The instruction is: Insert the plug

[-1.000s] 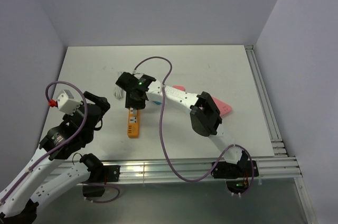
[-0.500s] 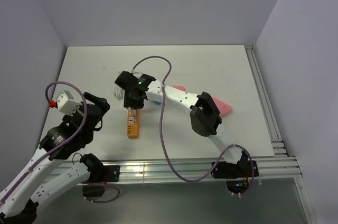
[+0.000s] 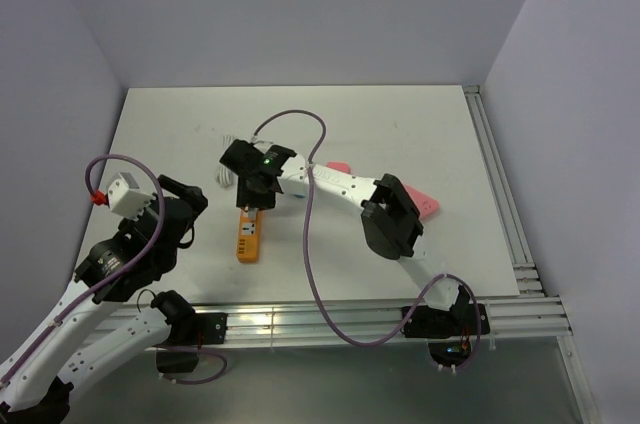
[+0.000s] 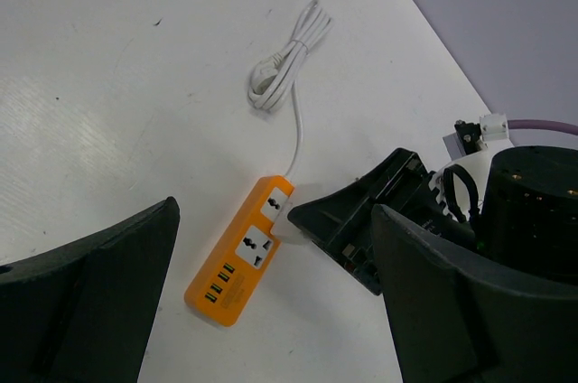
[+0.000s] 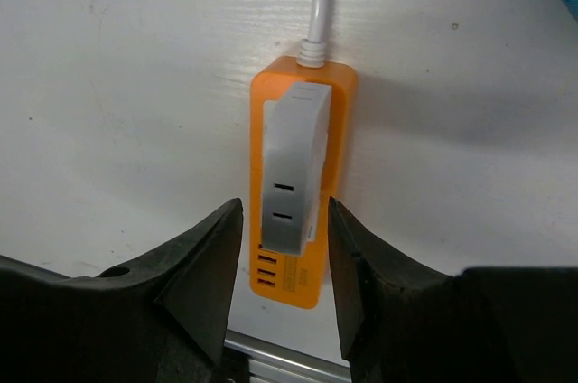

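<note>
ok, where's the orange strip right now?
Top view: the strip lies left of centre on the table, right tool over it, USB end toward the arms; its white cord runs back to a coil.

Over power strip (image 3: 247, 237): far end under right gripper (image 5: 283, 229); near end open.
Beyond strip: coiled cord (image 4: 287, 58).
Left, far side: bare table (image 3: 400, 129).
Right: pink block (image 3: 428, 204) under the arm.

Diffuse overhead light makes the white tabletop (image 3: 400, 134) bright and the shadows soft. Glare streaks the near aluminium rail (image 3: 330, 319). Wrist views are sharp on the tabletop, while the close fingers (image 5: 203, 266) show dark, nearly featureless.
</note>
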{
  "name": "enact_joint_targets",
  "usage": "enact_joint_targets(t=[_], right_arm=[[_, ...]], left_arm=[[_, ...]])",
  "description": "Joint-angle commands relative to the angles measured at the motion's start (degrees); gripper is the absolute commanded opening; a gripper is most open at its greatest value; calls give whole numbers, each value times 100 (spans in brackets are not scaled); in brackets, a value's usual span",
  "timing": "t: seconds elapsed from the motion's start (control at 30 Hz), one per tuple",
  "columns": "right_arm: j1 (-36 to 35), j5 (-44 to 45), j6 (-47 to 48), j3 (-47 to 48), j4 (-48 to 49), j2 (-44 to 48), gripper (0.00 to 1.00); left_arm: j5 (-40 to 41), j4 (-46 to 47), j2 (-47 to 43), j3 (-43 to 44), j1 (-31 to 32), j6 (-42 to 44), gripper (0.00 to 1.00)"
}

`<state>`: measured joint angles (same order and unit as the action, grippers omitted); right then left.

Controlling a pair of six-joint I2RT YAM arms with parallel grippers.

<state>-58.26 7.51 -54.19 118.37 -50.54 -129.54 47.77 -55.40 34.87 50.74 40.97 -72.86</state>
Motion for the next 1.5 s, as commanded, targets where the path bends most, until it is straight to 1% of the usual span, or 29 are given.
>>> enact_joint_targets(t=[0.0,0.2,0.3,0.37,0.47,0.53,0.57,0.6,0.67,0.7,0.73,0.77,0.8,0.83,0.87,0.9,0.97,1.0,1.03,1.13,1.27,1.47], right_arm=[[-45,207,49,-260,203,744,50],[-45,295,190,-841,580,1430,53],[-36,391,374,-806,546,1615,60],[-10,418,471,-867,563,1694,60],[227,418,673,-912,467,1721,59],[376,575,1085,-868,423,1730,58],[403,698,1234,-790,379,1730,58],[421,804,1575,-771,353,1730,60],[517,1180,1859,-745,300,1678,66],[570,1261,2051,-745,221,1660,71],[640,1305,2123,-745,177,1633,75],[806,1219,2211,-832,176,1607,75],[912,1070,2481,-946,368,1624,79],[991,868,2649,-1069,492,1616,79],[1088,736,2773,-1209,571,1563,79],[1210,517,3044,-1280,703,1519,82],[1290,287,3370,-1351,774,1336,82],[1317,252,3641,-1360,844,1265,85],[1326,225,3766,-1369,871,1194,87],[1378,67,4092,-1378,985,957,91],[1607,-521,4364,-1579,1362,842,93],[1765,-724,4725,-1492,1407,544,94]], left_arm=[[-5,-111,20,-12,16,-97,93],[110,-173,2,6,16,-167,93],[110,-191,28,-3,16,-193,93],[92,-156,72,-29,16,-220,93],[5,-33,134,-20,16,-106,93],[-100,107,143,-29,16,174,92],[-153,334,125,-38,16,489,92],[-197,467,108,-55,16,649,92],[-303,739,20,-91,16,965,92],[-338,837,-24,-125,16,1071,92],[-382,951,-120,-152,16,1185,92],[-487,1074,-165,-170,16,1439,92],[-549,1284,-217,-196,16,1554,93],[-628,1416,-270,-240,16,1660,93],[-742,1557,-392,-284,16,1974,93],[-1056,1941,-454,-328,16,2169,93],[-1461,2286,-638,-486,16,2651,92],[-1794,2444,-701,-538,25,2750,92],[-1919,2672,-753,-643,16,2820,92],[-2227,2981,-894,-785,16,2953,92],[-2369,3070,-789,-794,16,3050,92],[-2421,3157,-482,-750,16,3111,92]])
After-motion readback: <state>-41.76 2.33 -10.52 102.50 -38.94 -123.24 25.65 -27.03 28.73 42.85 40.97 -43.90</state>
